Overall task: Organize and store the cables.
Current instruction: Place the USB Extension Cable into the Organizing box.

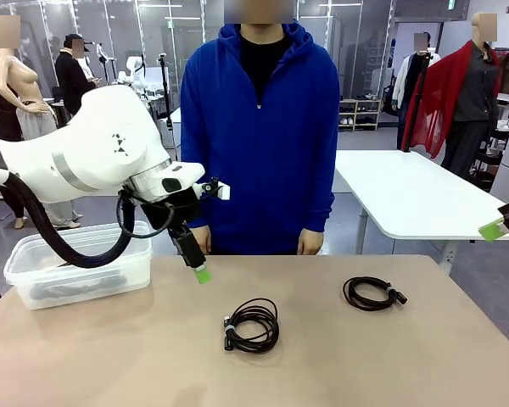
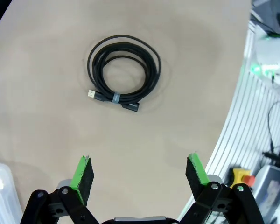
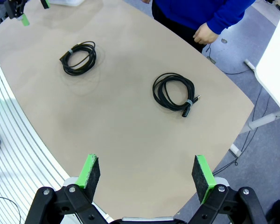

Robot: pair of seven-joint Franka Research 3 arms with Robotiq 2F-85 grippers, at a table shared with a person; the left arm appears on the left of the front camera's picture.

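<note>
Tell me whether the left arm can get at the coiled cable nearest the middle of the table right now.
Probably yes. The left hand hangs open above bare table, and the cable lies alone just ahead of it with nothing between them.

Grey floor (image 1: 490,284), white table (image 1: 407,199) at right, glass partitions (image 1: 153,34) behind

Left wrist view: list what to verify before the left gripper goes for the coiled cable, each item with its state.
Left gripper open: ok.
Cable coiled, tied, free on the table: ok.
Gripper lined up over the cable: not ok; it lies ahead of the fingertips.
Person's hand away from the cable: ok.
Right gripper out of the way: ok, open.
Room in the clear bin: cannot tell.
</note>
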